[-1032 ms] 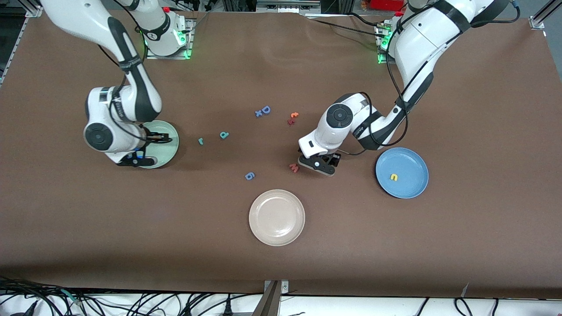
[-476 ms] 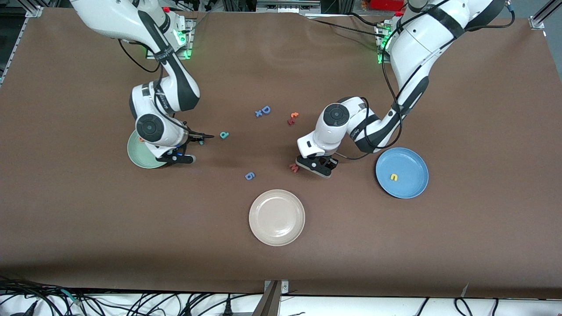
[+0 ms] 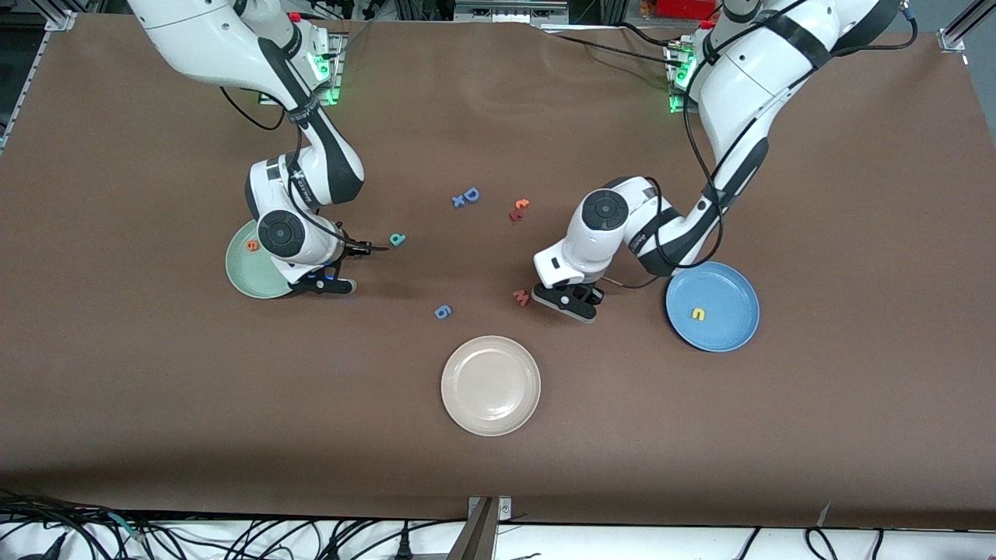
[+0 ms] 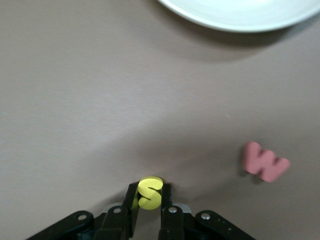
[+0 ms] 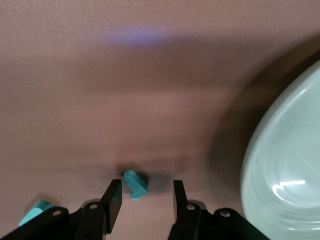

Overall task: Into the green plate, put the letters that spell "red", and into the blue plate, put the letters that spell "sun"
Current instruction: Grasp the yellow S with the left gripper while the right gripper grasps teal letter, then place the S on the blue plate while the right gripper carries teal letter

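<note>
My left gripper (image 3: 573,302) (image 4: 149,188) is low at the table beside the pink "w" (image 3: 520,296) (image 4: 265,161), shut on the yellow "s" (image 4: 149,194), which the hand hides in the front view. A yellow "u/n" letter (image 3: 698,313) lies in the blue plate (image 3: 724,284). My right gripper (image 3: 359,250) (image 5: 146,197) is open at the table beside the green plate (image 3: 247,276) (image 5: 285,185). The teal "r" (image 5: 135,184) lies between its fingers. The teal "d" (image 3: 398,239) (image 5: 35,211) lies close by. The orange "e" (image 3: 252,245) rests in the green plate.
A cream-white plate (image 3: 490,385) (image 4: 240,10) stands nearer the camera at mid-table. A blue "6" (image 3: 443,312), a blue capital "D" (image 3: 467,196) and an orange-and-dark-red letter pair (image 3: 519,208) lie loose between the arms.
My right arm swung from over the green plate to the teal "r", uncovering the orange "e", and its jaws narrowed. My left gripper closed on the yellow "s".
</note>
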Controlling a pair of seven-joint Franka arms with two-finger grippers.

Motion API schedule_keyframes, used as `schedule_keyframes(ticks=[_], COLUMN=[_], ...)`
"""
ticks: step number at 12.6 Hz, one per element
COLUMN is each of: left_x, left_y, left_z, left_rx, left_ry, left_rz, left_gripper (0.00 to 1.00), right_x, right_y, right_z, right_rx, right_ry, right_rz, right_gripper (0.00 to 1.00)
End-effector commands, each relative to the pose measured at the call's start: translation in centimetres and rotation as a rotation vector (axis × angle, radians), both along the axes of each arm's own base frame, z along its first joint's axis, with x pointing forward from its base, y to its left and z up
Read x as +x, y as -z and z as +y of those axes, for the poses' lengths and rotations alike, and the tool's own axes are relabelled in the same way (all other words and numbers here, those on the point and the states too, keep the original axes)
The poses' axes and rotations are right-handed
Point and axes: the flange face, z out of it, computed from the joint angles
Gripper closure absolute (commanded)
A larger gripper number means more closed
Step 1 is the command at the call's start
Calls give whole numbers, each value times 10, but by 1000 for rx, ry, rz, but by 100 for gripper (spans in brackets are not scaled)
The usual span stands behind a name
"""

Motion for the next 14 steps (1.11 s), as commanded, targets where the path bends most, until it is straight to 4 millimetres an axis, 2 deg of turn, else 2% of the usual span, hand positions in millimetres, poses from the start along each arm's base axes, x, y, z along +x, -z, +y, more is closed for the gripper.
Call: schedule_keyframes(ticks=[1,5,7,9,12,13,14], left_x=[16,21,26,30,44,45,44], left_y=[-20,-55,-74,-84,-85,-81,-78], left_z=[21,61,101,146,224,244,256], left_rx=[17,102,160,200,211,208,207], left_ry=[-18,-72,-56,19,97,113,113], left_rz=[-21,131,217,301,357,366,376], left_gripper=[100,100,100,99,99,98,98], right_x=[0,-5,-7,-7,-7,-7,-7], right_y=[1,5,7,7,8,8,7], right_z=[8,8,7,7,7,6,7], right_rx=[23,20,18,18,18,17,18], right_ry=[10,9,8,8,8,9,8], right_rz=[-10,2,8,8,9,9,8], right_gripper=[51,54,55,67,84,89,93])
